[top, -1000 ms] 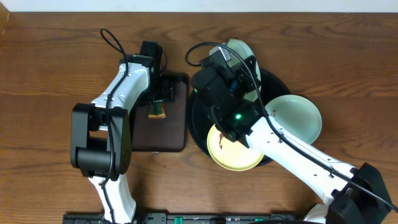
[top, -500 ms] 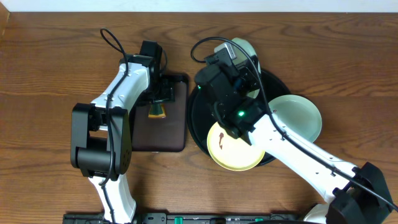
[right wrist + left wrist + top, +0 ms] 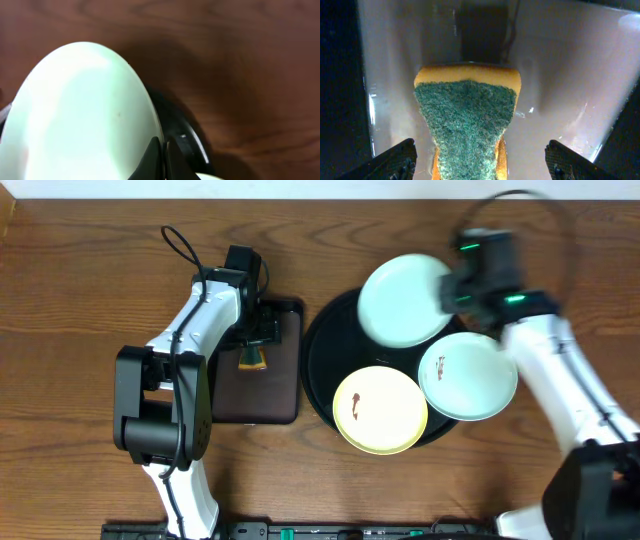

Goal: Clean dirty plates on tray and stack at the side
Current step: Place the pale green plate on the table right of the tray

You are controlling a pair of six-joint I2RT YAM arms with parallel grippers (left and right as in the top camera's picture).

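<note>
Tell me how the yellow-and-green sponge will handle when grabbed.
The yellow foam sponge with green scouring face looks porous: probably squashy and light for its bulk. Its coarse fibres should resist slipping in the open left tool. On the glossy brown rectangular tray it may slide if pushed.

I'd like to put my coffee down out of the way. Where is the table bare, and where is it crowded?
The table is bare along its left edge and in the top-right corner. Crowded: the black tray carries two plates, and the brown tray holds a sponge.
</note>
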